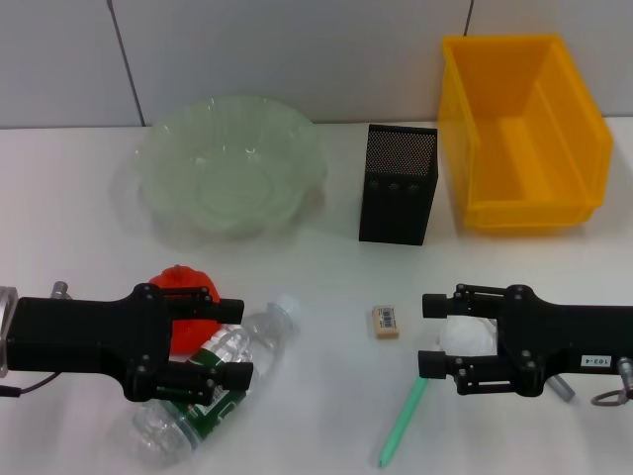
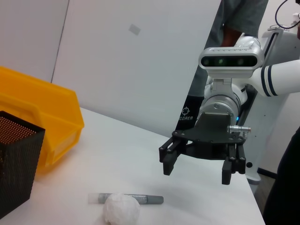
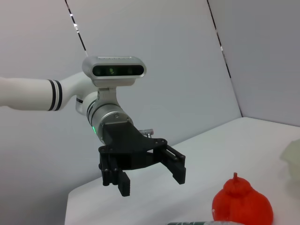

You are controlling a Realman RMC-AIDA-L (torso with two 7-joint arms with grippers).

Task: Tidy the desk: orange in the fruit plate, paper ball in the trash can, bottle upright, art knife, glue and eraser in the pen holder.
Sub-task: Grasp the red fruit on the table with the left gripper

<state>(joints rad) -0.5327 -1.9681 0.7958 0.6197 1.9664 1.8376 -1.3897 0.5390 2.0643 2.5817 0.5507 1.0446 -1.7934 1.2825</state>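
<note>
Paper ball [image 1: 466, 337] lies between right tool's [image 1: 431, 333] spread jaws.

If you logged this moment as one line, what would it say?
left gripper: open, over orange and bottle | right gripper: open, over paper ball | nothing sorted yet

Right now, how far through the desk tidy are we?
Nothing looks done. The fruit plate and trash can show nothing in them. The orange and lying bottle are under the open left end effector. The open right end effector is over the paper ball. The eraser is on the table, outside the pen holder.
</note>
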